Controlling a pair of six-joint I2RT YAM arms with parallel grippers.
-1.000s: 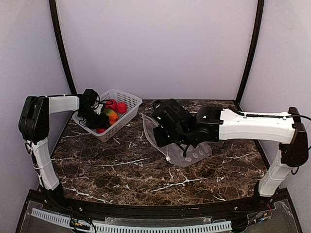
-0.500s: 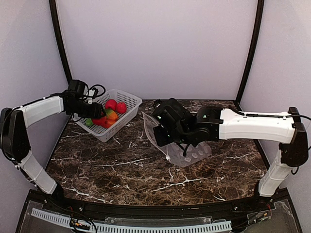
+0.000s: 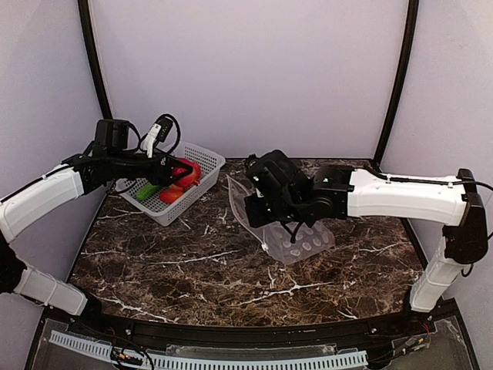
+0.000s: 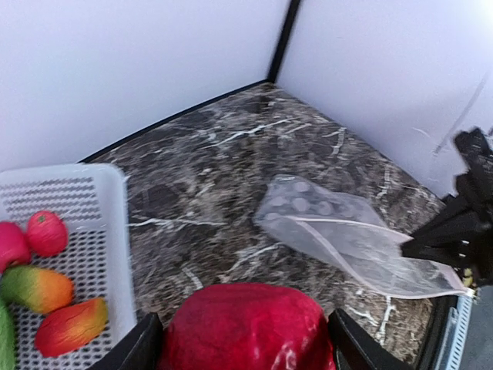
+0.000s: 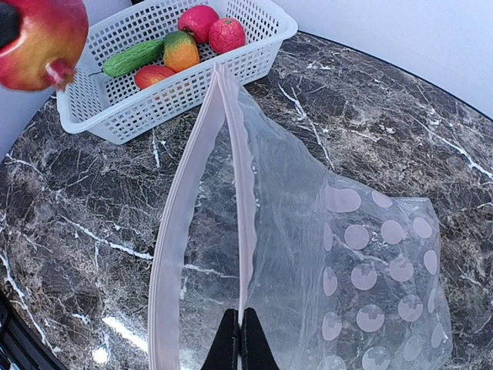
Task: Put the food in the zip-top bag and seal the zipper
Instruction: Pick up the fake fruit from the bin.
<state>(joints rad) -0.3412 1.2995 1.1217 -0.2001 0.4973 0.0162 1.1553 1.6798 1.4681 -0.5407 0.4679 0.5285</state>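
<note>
While the left gripper clamps a red fruit, the right gripper seemingly pinches the zipper.

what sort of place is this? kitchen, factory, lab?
Probably a lab test booth: dark marble-patterned tabletop boxed in by plain pale wall panels, plastic toy food in a white lattice basket, left gripper holding a red toy fruit, right gripper pinching a clear dotted zip-top bag.
</note>
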